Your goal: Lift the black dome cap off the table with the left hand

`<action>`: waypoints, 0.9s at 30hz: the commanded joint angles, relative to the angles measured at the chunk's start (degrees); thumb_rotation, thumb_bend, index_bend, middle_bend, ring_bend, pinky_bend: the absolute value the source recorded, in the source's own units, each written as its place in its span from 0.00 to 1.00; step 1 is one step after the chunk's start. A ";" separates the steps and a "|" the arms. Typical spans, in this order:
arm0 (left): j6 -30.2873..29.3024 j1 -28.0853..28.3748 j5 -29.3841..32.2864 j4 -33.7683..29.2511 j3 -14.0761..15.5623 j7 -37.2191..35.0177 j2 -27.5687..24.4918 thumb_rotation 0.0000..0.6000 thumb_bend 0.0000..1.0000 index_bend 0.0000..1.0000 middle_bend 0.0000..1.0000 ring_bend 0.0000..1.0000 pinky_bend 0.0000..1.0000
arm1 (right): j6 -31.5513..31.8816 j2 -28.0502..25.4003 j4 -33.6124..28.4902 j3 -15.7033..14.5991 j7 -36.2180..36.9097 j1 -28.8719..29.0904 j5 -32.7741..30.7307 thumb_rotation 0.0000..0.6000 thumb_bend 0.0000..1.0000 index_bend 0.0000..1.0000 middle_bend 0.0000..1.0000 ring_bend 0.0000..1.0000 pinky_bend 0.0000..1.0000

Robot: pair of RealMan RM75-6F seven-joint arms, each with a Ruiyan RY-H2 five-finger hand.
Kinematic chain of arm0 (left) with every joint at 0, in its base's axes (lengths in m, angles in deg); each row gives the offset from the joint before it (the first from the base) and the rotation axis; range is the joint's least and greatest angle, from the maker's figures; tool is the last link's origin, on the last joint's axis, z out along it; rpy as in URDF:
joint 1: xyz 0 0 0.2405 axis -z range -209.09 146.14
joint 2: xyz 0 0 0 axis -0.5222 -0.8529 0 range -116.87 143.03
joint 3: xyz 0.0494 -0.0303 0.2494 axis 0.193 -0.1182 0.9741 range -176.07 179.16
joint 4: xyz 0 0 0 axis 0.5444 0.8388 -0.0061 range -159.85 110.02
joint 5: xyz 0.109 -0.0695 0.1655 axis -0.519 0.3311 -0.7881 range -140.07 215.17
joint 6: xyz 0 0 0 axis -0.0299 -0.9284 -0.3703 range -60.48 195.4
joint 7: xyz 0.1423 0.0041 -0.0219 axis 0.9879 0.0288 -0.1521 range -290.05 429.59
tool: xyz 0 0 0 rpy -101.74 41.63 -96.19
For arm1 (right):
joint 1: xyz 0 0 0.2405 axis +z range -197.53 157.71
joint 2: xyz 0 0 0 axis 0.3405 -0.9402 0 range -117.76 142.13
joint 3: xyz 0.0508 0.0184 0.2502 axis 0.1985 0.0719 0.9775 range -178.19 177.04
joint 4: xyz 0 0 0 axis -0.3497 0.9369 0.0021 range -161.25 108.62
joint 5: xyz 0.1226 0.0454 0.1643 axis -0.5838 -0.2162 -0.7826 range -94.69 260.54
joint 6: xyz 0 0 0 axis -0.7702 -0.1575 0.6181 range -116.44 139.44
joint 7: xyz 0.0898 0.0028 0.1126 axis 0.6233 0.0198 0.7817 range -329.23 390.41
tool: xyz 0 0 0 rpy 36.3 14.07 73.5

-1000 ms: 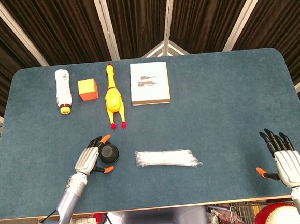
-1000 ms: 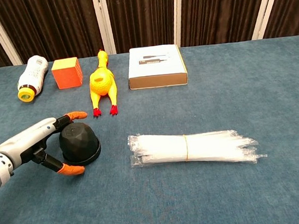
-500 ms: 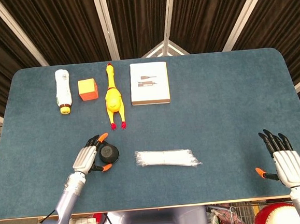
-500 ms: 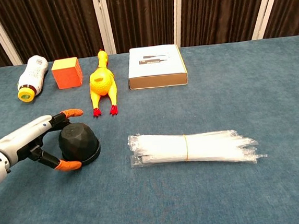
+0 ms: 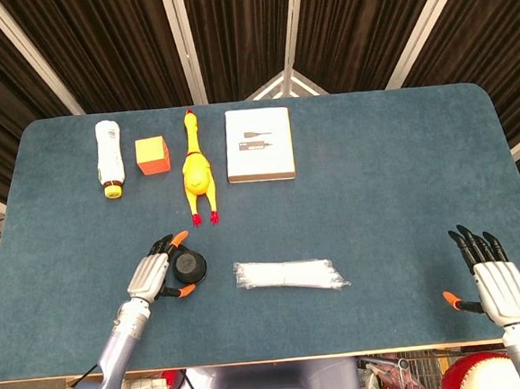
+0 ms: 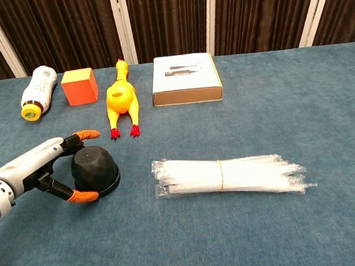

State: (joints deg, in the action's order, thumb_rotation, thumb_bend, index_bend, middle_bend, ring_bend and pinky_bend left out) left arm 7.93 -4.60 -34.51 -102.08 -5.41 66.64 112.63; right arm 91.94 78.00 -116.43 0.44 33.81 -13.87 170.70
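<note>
Overhead, blue carpeted table (image 5: 376, 176) — dark pleated curtains (image 5: 122, 43) behind.

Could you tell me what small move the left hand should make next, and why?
Probably close the fingers onto the cap before lifting. The left hand already brackets it, one orange fingertip behind and one in front, but the cap sits flat on the table and a firm grip is not evident.

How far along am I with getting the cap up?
Done: the left hand has reached the black dome cap, its fingers curved around the near and far sides. In hand: closing the grip; firm contact isn't clear. Left: the lift, since the cap's rim sits flat on the table. The right hand rests apart, open.
</note>
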 commanded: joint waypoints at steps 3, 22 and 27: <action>-0.77 -0.31 0.35 -0.19 -0.38 0.10 0.14 1.00 0.48 0.06 0.37 0.00 0.00 | 0.07 -0.02 0.07 0.01 0.04 -0.02 -0.03 1.00 0.19 0.02 0.03 0.12 0.00; -2.42 0.38 4.44 -22.36 -5.46 7.58 -14.27 1.00 0.53 0.11 0.41 0.00 0.00 | 0.14 -0.02 0.26 0.19 0.57 0.11 -0.15 1.00 0.19 0.02 0.03 0.12 0.00; -1.70 1.79 8.14 -27.95 -6.84 10.44 -15.31 1.00 0.53 0.14 0.42 0.00 0.00 | 0.41 -0.15 0.10 0.11 0.82 0.09 0.25 1.00 0.19 0.01 0.03 0.12 0.00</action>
State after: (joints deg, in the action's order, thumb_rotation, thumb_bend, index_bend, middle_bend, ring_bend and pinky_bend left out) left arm 5.62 -3.72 -28.07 -128.02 -11.23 76.32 97.93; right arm 92.18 77.96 -116.16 0.55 34.65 -13.76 170.83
